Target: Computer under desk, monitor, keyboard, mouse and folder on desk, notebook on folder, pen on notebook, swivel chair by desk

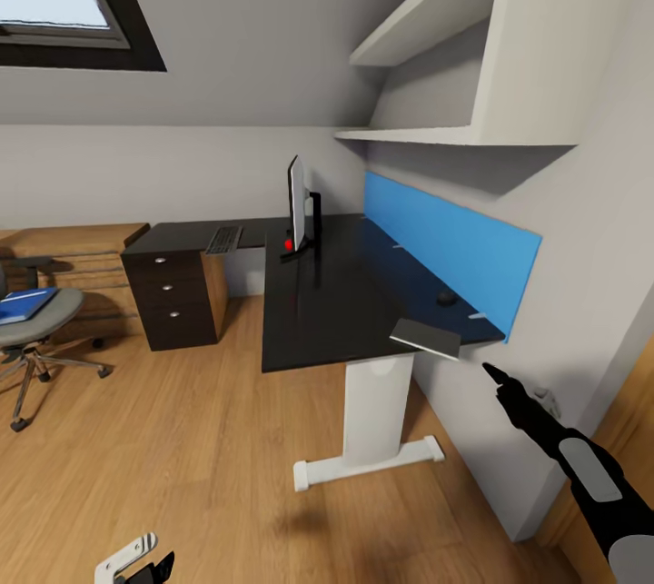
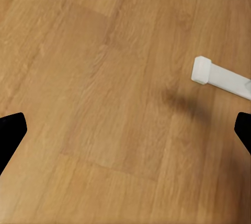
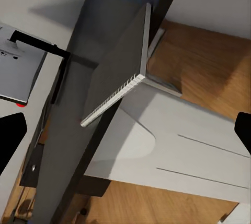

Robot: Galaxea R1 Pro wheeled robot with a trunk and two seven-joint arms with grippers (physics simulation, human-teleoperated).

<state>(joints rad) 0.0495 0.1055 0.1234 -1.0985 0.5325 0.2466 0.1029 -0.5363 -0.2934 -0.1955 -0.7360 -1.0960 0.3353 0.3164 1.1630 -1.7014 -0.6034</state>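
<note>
Both grippers gape empty; thin grey notebook [image 1: 426,338] overhangs glossy black desk [image 1: 336,293] corner.

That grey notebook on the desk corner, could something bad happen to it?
Maybe. The notebook sits at the desk's near corner, apparently jutting past the edge, so a nudge from the right pincer might tip it onto the floor. The mouse lies close behind and could get bumped too.

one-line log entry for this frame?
right pincer: open, near notebook at desk edge | folder: on swivel chair
</note>
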